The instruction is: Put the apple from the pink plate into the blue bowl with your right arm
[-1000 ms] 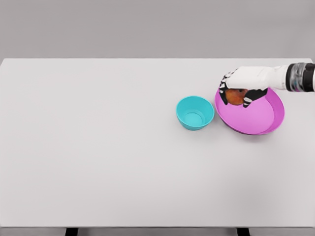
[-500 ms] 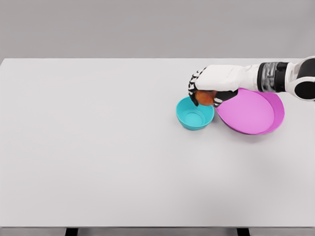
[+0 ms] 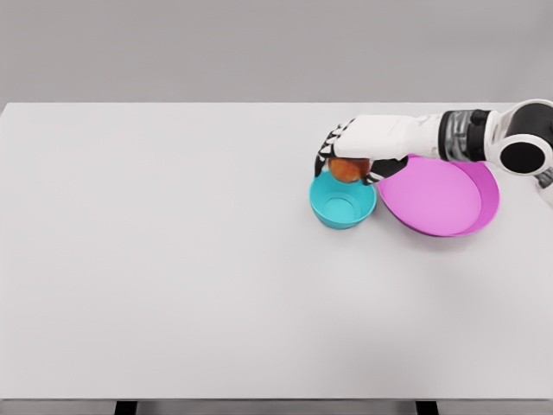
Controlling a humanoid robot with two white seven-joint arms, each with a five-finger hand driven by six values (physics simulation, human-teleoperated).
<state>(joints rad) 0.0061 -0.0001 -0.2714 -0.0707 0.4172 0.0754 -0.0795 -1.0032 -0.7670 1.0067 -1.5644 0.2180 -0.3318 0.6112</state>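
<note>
While the right arm reaches in from the picture's right edge across the far rim of the pink plate [image 3: 449, 203], the right hand [image 3: 350, 151] has its fingers curled around the apple [image 3: 346, 169], gripping it from above. The apple hangs over the far rim of the blue bowl [image 3: 342, 201], clear of the bowl's floor. The bowl stands just beside the plate on the white worktop [image 3: 173, 259]. The plate shows only bare pink surface.
</note>
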